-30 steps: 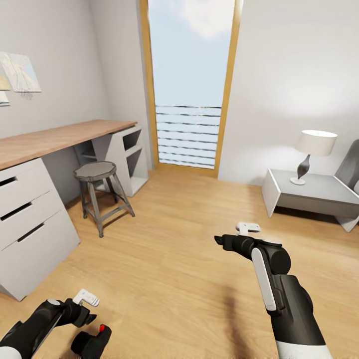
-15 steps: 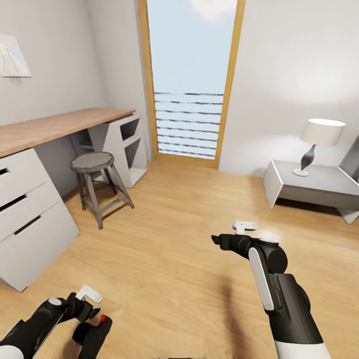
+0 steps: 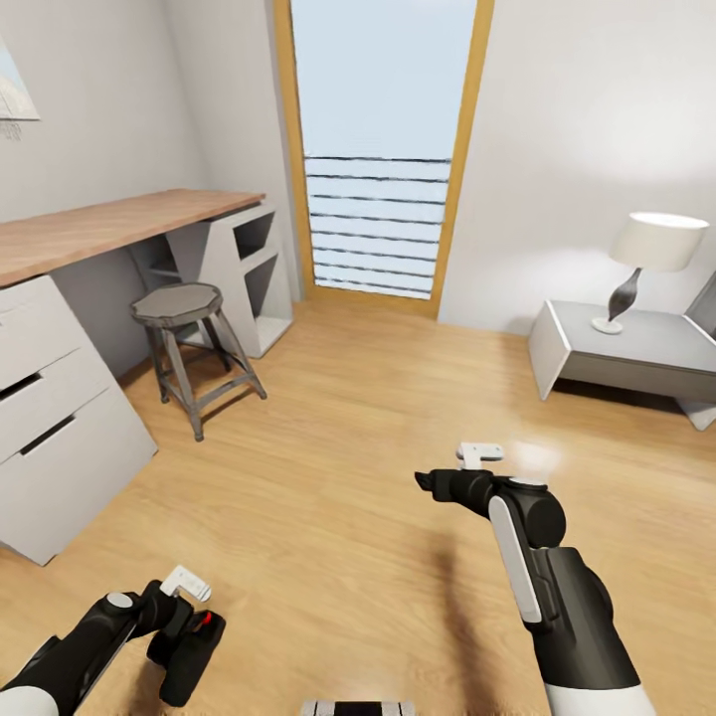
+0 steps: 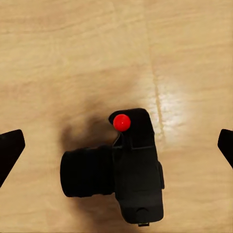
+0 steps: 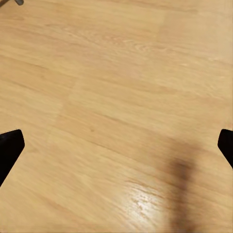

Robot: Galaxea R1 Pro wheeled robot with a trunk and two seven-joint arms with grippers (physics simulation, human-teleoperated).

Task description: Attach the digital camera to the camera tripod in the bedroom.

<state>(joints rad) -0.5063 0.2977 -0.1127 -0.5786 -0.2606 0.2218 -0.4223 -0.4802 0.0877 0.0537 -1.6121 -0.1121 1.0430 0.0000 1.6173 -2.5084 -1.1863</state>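
Left claw (image 4: 116, 145), fingers spread, is hanging around the small black boxy red-buttoned camera (image 4: 128, 172); unclamped, it rests on the floor.

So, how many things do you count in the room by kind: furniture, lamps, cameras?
Furniture: 4, the desk, the stool, the low table, the grey piece at the right edge.
Lamps: 1, the table lamp.
Cameras: 1, the digital camera, under the left end effector.
Total: 6.
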